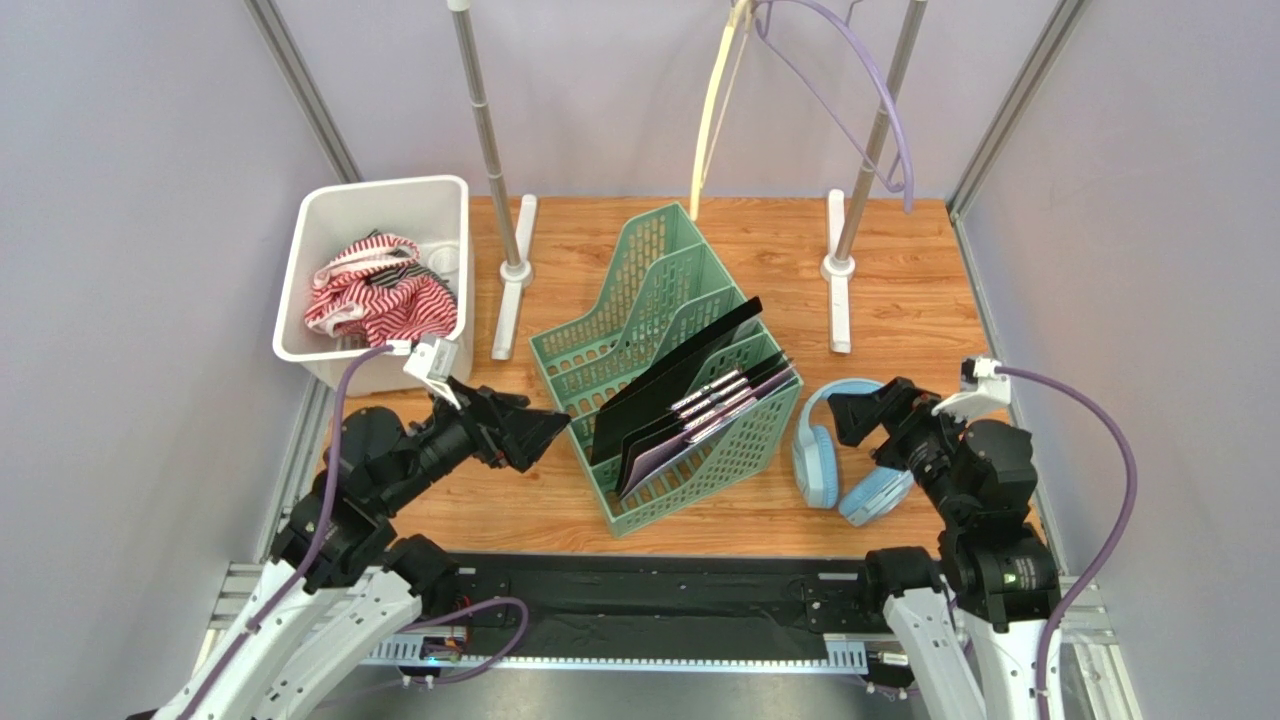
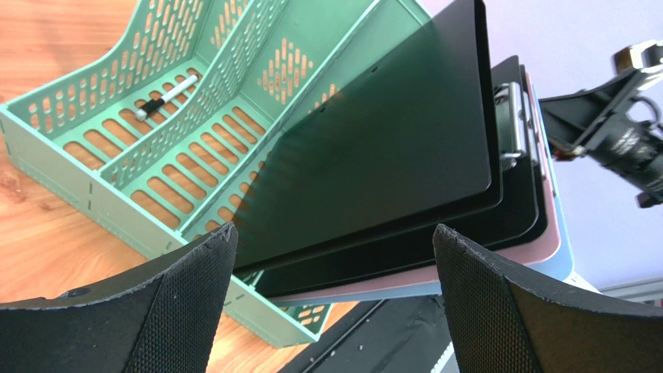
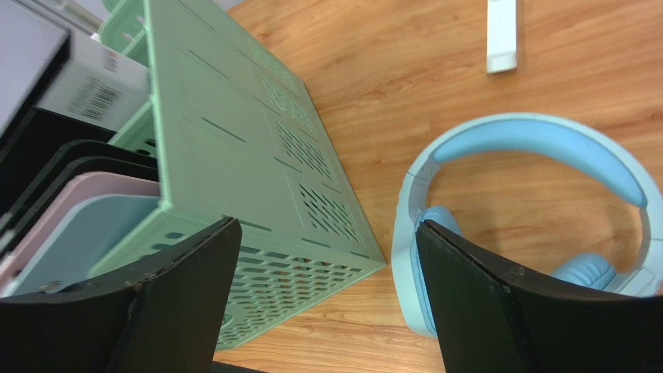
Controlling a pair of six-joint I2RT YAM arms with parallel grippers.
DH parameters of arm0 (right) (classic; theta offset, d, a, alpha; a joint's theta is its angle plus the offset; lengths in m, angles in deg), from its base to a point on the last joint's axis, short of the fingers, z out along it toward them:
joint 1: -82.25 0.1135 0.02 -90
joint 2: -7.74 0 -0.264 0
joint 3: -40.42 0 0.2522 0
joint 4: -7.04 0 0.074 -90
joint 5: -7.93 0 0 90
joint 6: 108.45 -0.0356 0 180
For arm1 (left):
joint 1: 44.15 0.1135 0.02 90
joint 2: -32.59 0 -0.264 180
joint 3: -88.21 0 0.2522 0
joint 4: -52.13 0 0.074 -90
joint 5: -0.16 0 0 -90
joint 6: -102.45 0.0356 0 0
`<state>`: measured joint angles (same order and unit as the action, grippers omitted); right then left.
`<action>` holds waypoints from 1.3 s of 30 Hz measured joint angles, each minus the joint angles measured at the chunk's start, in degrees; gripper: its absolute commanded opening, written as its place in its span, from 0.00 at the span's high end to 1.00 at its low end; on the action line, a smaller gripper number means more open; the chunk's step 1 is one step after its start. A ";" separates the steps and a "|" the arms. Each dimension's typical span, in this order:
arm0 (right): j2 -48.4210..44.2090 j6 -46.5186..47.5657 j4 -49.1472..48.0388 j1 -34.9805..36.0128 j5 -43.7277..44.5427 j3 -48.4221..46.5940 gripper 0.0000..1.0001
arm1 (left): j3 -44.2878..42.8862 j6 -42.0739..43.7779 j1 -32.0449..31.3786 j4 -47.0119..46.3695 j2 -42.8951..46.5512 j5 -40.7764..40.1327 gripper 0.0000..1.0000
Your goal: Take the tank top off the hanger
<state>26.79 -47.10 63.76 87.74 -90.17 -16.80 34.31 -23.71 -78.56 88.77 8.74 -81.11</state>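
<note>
The striped tank top lies bunched in the white bin, well apart from the bare purple hanger at twelve o'clock. It sits at ten o'clock from the left gripper, the nearer one. That one and the right gripper both gape wide, empty.

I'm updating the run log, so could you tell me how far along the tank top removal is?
Looks finished. Done: the purple hanger and cream hanger hang bare, and a red-striped garment, presumably the tank top, lies in the white bin. In hand: nothing; left gripper and right gripper are open, empty. Left: nothing visible.
</note>
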 measured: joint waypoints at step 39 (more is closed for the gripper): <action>-18.64 -17.25 -21.27 0.07 -1.66 36.24 0.00 | 33.99 -11.21 0.00 -10.36 23.50 -7.91 0.01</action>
<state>8.15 -64.34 42.49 87.81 -91.83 19.44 68.30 -34.92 -78.56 78.41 32.23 -89.02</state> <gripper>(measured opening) 0.998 0.992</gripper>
